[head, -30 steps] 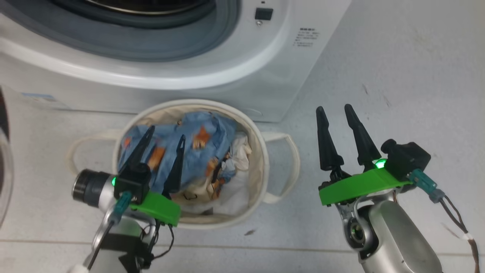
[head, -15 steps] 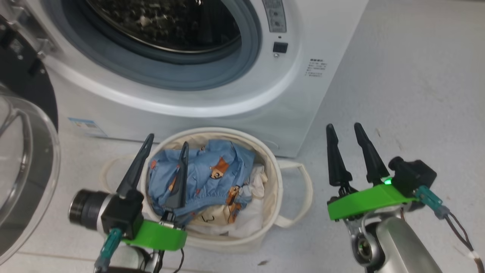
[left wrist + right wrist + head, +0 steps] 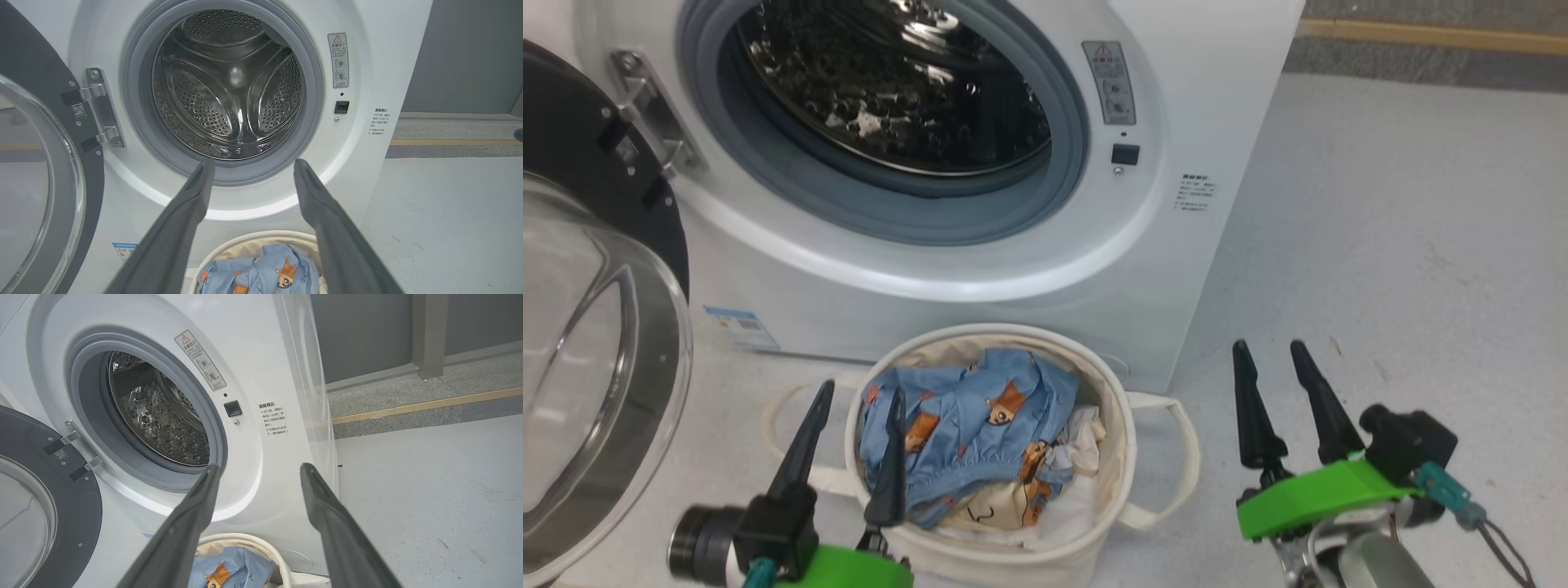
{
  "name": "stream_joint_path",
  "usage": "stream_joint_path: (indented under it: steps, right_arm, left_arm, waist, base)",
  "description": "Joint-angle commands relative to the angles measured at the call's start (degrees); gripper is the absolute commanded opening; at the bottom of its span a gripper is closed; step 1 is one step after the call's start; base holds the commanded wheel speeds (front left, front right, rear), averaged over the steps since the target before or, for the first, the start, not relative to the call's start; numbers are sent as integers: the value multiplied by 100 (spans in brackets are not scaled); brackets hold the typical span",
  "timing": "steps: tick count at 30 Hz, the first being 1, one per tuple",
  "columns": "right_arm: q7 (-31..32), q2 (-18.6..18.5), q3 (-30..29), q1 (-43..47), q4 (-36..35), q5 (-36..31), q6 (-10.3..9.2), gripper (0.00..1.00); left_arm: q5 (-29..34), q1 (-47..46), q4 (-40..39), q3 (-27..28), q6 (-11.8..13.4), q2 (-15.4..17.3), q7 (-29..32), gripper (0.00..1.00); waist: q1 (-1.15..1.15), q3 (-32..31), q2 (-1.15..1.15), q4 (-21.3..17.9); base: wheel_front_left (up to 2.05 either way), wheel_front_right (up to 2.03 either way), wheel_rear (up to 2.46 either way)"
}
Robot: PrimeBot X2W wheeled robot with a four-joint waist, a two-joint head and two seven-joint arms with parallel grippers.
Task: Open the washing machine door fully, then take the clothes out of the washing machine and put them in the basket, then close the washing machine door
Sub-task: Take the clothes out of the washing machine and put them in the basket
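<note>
The big round washing machine door (image 3: 605, 343), a glossy black ring around a bulging clear glass bowl, stands swung wide open at the left of the white front-loading washing machine (image 3: 980, 269). Its perforated steel drum (image 3: 229, 85) looks bare and shiny. The soft blue and cream bear-print clothes (image 3: 968, 416) lie crumpled in the round cream canvas basket (image 3: 1115, 457) on the floor just before the machine. Both the left gripper (image 3: 862, 390), over the basket's near edge, and the right gripper (image 3: 1268, 347), beside it, are spread wide and hold nothing. I'd say only shutting the door is left.
</note>
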Motion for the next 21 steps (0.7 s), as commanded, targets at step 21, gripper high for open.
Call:
stream_joint_path:
  steps: [21]
  right_arm:
    - [-71, 23, 74, 311, 43, -84, 22, 100]
  left_arm:
    - [54, 477, -266, 352, 147, -102, -27, 100]
  waist:
    - [0, -454, 0, -113]
  base:
    - [0, 0, 0]
